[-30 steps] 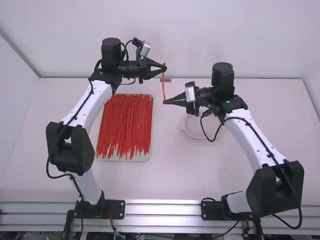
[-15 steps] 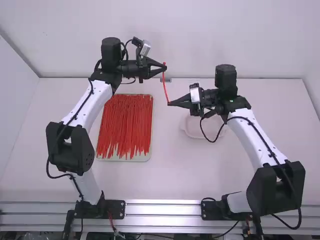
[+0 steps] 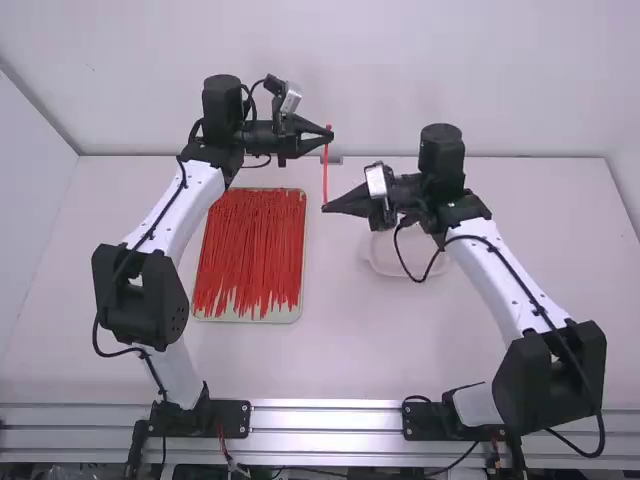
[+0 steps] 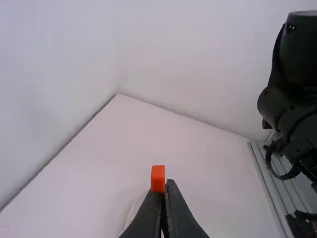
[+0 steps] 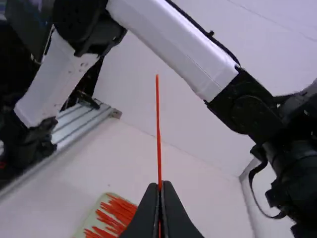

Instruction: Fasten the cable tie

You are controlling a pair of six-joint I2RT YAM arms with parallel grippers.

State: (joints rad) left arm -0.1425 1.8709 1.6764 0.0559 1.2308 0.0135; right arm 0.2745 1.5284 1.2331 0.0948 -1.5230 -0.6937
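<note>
A single red cable tie [image 3: 325, 172] hangs almost upright in the air above the table's back middle. My left gripper [image 3: 326, 136] is shut on its upper end; the left wrist view has the orange head [image 4: 158, 178] sticking out just past the closed gripper [image 4: 163, 185]. My right gripper [image 3: 325, 207] is shut on the tie's lower tail. In the right wrist view the thin red strap [image 5: 158, 129] rises straight out of the pinched gripper [image 5: 160, 185] toward the left arm.
A beige tray [image 3: 250, 317] holding a pile of red cable ties [image 3: 250, 250] lies below the left arm; its ties [image 5: 111, 218] also appear in the right wrist view. A white bowl [image 3: 385, 262] sits under the right arm's forearm.
The right gripper swung the tail a little to the right, then back left. The tie went from slanted to nearly vertical. The left gripper has stayed put.
</note>
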